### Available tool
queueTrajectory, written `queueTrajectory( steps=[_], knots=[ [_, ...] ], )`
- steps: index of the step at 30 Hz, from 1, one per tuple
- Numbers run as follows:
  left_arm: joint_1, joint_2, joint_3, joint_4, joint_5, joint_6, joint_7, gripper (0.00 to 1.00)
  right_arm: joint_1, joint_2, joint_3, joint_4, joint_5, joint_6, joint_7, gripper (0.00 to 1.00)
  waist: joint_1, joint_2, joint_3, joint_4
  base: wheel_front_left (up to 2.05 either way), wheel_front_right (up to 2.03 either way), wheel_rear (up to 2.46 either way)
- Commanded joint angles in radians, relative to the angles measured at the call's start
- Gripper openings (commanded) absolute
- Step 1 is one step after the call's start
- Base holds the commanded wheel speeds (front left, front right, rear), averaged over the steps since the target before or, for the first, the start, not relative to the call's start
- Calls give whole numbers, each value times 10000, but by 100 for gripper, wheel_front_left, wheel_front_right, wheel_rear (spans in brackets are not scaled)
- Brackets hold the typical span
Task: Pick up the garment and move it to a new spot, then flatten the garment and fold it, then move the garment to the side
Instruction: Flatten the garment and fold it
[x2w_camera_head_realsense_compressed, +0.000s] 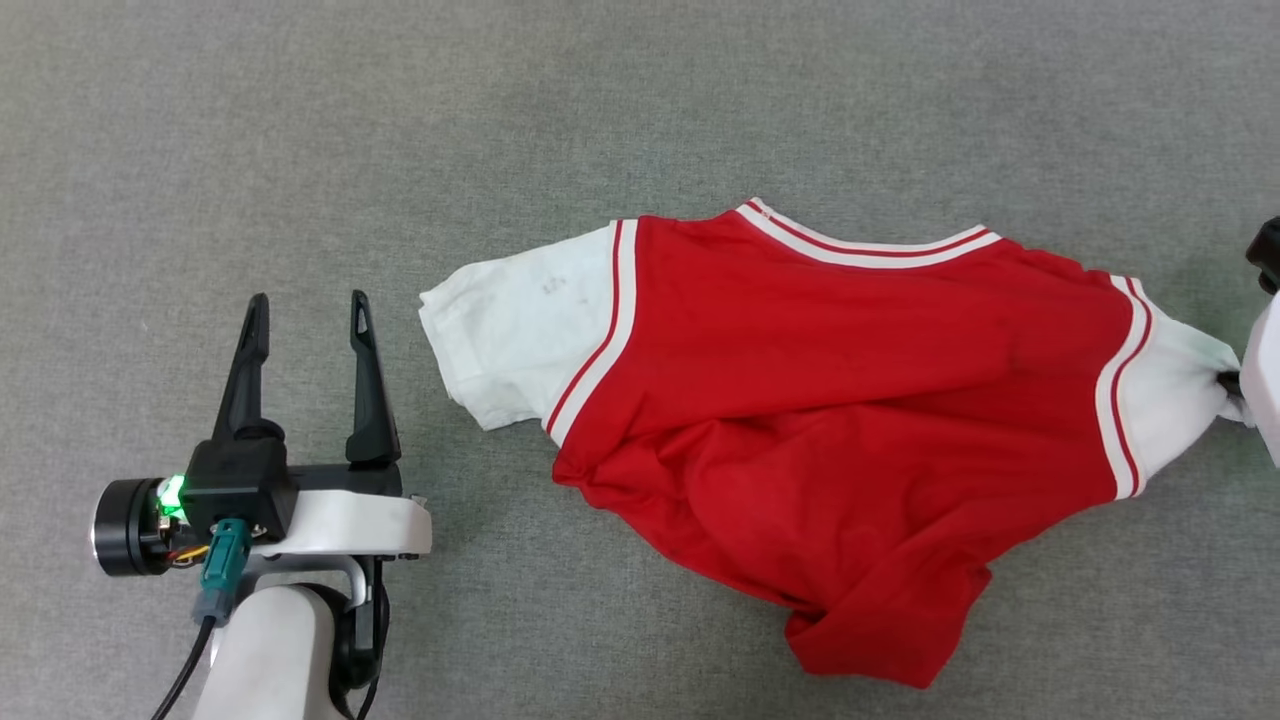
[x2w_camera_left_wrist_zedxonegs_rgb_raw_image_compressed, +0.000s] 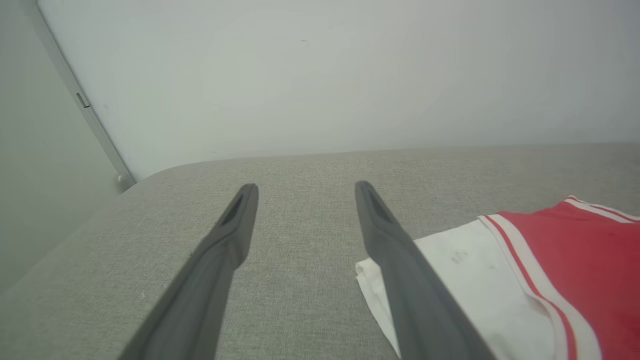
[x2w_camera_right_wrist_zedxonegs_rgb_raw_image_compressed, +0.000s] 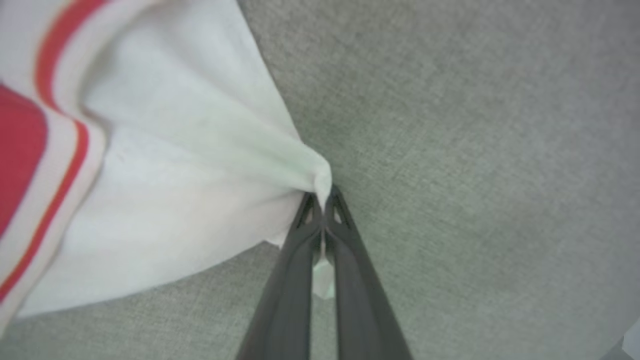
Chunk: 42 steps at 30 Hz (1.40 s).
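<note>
Right hand pinching garment sleeve, left hand spread nearby, grey mat

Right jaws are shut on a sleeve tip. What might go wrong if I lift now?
The right jaws hold only a small pinch of the white sleeve; the shirt's weight may pull it free.
The left jaws stand open beside the other sleeve, not holding it, so a one-sided lift may bunch the shirt.
The hem is crumpled; dragging may fold it further.

surface: grey fabric; on it: garment, red-and-white, rumpled
</note>
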Motion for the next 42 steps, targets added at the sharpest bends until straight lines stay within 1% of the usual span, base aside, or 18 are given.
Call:
queueTrajectory(
  steps=[1, 2, 3, 6, 9, 11, 14, 17, 19, 22, 25, 28, 32, 35, 36, 38, 40, 42],
  knots=[
    [-20, 5, 79, 80, 59, -40, -25, 100, 232, 421, 50, 242, -63, -21, -215, 0, 0, 0, -120, -69, 0, 0, 0],
    [8, 34, 132, 150, 79, -78, -25, 100, 140, 502, -30, 285, -163, -19, -415, 12, 0, 0, -191, -119, 0, 0, 0],
    [22, 65, 167, 213, 99, -107, -25, 100, -4, 511, -121, 339, -299, -19, -680, 100, 0, 0, -280, -170, 0, 0, 0],
    [-17, 218, 300, 422, 131, -232, -25, 100, -193, 345, -426, 407, -593, -18, -1445, 100, 0, 0, -556, -306, 0, 0, 0],
    [-221, 446, 433, 617, 156, -400, -25, 100, -272, 201, -672, 127, -976, -18, -2490, 100, 0, 0, -808, -493, 0, 0, 0],
    [-366, 622, 479, 808, 64, -604, -25, 100, -313, 132, -958, -55, -1224, -18, -3251, 100, 0, 0, -908, -614, 0, 0, 0],
    [-873, 1088, 488, 1177, 84, -944, 138, 100, -318, 80, -1636, -237, -1713, -18, -4439, 100, 0, 0, -975, -783, 0, 0, 0],
    [-1506, 1573, 452, 1363, 130, -1287, 570, 100, -54, 361, -2602, -447, -2212, -18, -5584, 100, 0, 0, -971, -957, 0, 0, 0],
    [-2034, 1895, 447, 1529, 57, -1567, 981, 100, 173, 622, -3295, -604, -2806, -18, -6262, 100, 0, 0, -944, -1071, 0, 0, 0],
    [-2752, 2252, 387, 1524, -77, -1971, 1464, 100, 560, 1094, -4722, -778, -3975, -19, -7234, 100, 0, 0, -884, -1211, 0, 0, 0],
    [-3296, 2594, 270, 1544, -128, -2223, 2108, 100, 1369, 2065, -6353, -1258, -5183, -15, -7860, 100, 0, 0, -825, -1336, 0, 0, 0],
    [-3783, 2873, -97, 1721, -350, -2487, 3187, 100, 2335, 2955, -8027, -2187, -6391, -19, -8087, 100, 0, 0, -767, -1412, 0, 0, 0],
    [-4426, 3413, -852, 1942, -1198, -2706, 5213, 100, 3719, 4103, -9410, -3895, -7740, -18, -7783, 100, 0, 0, -662, -1526, 0, 0, 0],
    [-4857, 4009, -2027, 1809, -2492, -2715, 7042, 100, 4523, 4672, -9930, -4941, -8319, -18, -7403, 100, 0, 0, -579, -1583, 0, 0, 0],
    [-4857, 4009, -2027, 1809, -2492, -2715, 7042, 100, 4523, 4672, -9930, -4941, -8319, -18, -7403, 100, 0, 0, -579, -1583, 0, 0, 0],
    [-5189, 4535, -2708, 1656, -3540, -2709, 8268, 100, 4903, 4927, -10081, -5460, -8511, -18, -7142, 100, 0, 0, -496, -1604, 0, 0, 0],
    [-5479, 5020, -3350, 1483, -4305, -2712, 9298, 100, 5145, 5057, -10192, -5849, -8638, -18, -6943, 100, 0, 0, -388, -1647, 0, 0, 0],
    [-5744, 5332, -3877, 1400, -5037, -2715, 10173, 100, 5309, 5154, -10252, -6108, -8697, -18, -6811, 100, 0, 0, -263, -1696, 0, 0, 0]
  ],
)
